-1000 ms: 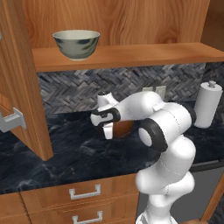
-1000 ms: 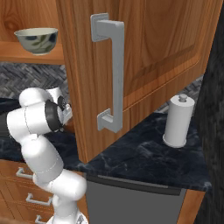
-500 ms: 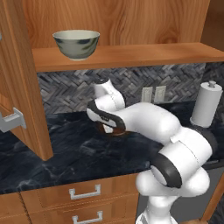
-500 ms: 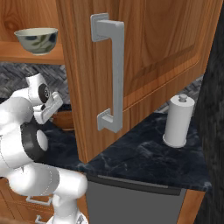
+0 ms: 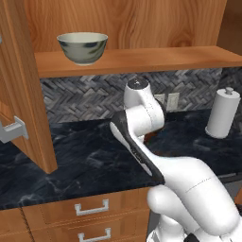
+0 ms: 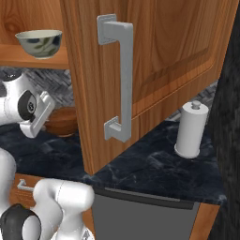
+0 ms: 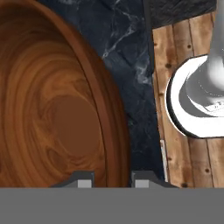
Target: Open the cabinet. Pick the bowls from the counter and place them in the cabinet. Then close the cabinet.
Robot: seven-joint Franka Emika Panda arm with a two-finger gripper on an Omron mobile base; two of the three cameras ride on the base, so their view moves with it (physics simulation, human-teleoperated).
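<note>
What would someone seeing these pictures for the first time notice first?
Probably the white robot arm bent low over the black marble-look counter, its claw straddling the rim of a dark reddish-brown wooden bowl. Next, the pale cream-green ceramic bowl alone on the shelf of the open brown wooden cabinet. A white paper towel roll stands at the right.

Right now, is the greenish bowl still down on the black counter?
No, the pale green bowl sits up on the wooden shelf of the open cabinet, above the counter.

Kitchen: wooden wall cabinet [image 5: 132, 28], black marble counter [image 5: 85, 160], tiled wall [image 5: 80, 97].
</note>
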